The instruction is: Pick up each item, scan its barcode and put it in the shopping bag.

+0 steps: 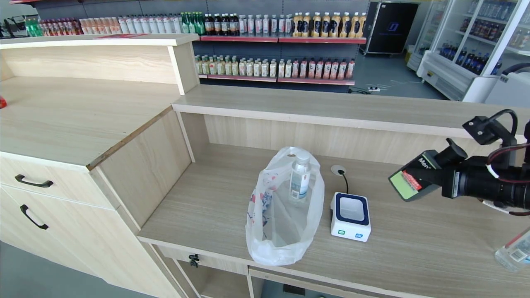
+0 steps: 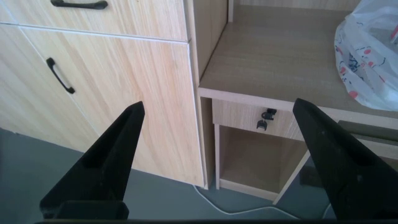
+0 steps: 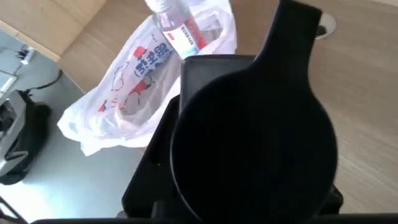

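Right pincer [image 1: 445, 176] pinching a dark box [image 1: 412, 182] above the tabletop [image 1: 414, 256] — left pincer [image 2: 217, 155] spread wide, holding nothing.
From the box, the scanner [image 1: 350, 215] sits at eight o'clock; the shopping bag [image 1: 258, 223] stands open just beside it at nine, a clear bottle [image 1: 300, 178] upright inside — a second bottle [image 1: 513, 250] at five o'clock.

White bag [image 1: 271, 223] with red and blue print, white scanner [image 1: 350, 216] with dark blue frame, black box [image 1: 410, 182] with green label, pale wood-grain counter [image 1: 414, 256]
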Motion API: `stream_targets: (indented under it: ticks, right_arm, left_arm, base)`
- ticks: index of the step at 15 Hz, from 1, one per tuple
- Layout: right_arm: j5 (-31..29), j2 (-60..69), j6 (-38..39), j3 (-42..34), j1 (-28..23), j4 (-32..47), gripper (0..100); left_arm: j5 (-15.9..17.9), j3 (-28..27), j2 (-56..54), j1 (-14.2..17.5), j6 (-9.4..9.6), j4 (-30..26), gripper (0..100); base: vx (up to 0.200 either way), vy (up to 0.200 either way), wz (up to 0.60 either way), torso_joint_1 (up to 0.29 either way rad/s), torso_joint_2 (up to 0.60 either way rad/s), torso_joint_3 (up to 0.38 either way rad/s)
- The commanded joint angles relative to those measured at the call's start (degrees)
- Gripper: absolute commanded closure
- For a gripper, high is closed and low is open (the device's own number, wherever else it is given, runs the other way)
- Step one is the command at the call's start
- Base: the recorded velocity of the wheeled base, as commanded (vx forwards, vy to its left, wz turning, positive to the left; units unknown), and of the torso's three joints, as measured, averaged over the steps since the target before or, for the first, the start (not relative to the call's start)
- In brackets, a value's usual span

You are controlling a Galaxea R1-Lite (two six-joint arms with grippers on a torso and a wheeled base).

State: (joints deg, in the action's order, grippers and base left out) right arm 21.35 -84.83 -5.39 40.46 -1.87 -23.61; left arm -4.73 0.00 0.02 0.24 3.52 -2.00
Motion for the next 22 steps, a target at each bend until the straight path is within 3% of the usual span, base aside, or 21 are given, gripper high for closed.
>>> stream_targets:
  ticks: [1,3,5,10,13,17,20,22]
  right_arm:
    - [-23.10,13.38,-5.77,-3.46,6.26,3.57,100]
    - [-35.58,15.84,-5.77,-4.25,11.53,4.10,100]
    - [-35.76,17.95,-6.21,-4.86,13.73,4.37,100]
    - [-35.85,17.42,-7.27,-4.34,23.84,6.30,100]
    - [-35.94,12.41,-7.09,-4.69,25.42,6.21,100]
    - [-35.76,2.57,-6.48,-5.74,22.78,12.36,100]
    - [-34.18,-6.13,-4.72,-13.39,22.78,-7.76,100]
    - [-32.68,-8.86,-6.56,-16.55,22.52,-13.83,100]
  left_arm:
    - [-0.02,0.00,-0.02,0.02,-0.01,-0.02,0]
    - [-0.02,0.00,-0.02,0.02,0.08,-0.02,0]
    - [-0.02,0.00,-0.02,0.02,-0.01,-0.02,0]
    - [-0.02,0.00,-0.02,0.02,-0.01,-0.02,0]
    - [-0.02,0.00,-0.02,0.02,-0.01,-0.02,0]
    - [-0.02,0.00,-0.02,0.02,-0.01,-0.02,0]
    - [-0.02,0.00,-0.02,0.02,0.08,-0.02,0]
    - [-0.02,0.00,-0.02,0.02,-0.01,-0.02,0]
  base:
    - [0.000,0.000,0.00,0.000,0.00,0.000]
    - [0.000,0.000,0.00,0.000,0.00,0.000]
    - [0.000,0.000,0.00,0.000,0.00,0.000]
    - [0.000,0.000,0.60,0.004,0.00,0.000]
    - [0.000,0.000,0.60,0.002,0.00,-0.001]
    - [0.000,0.000,0.00,0.000,0.00,0.000]
    - [0.000,0.000,0.00,0.000,0.00,0.000]
    - [0.000,0.000,0.00,0.000,0.00,0.000]
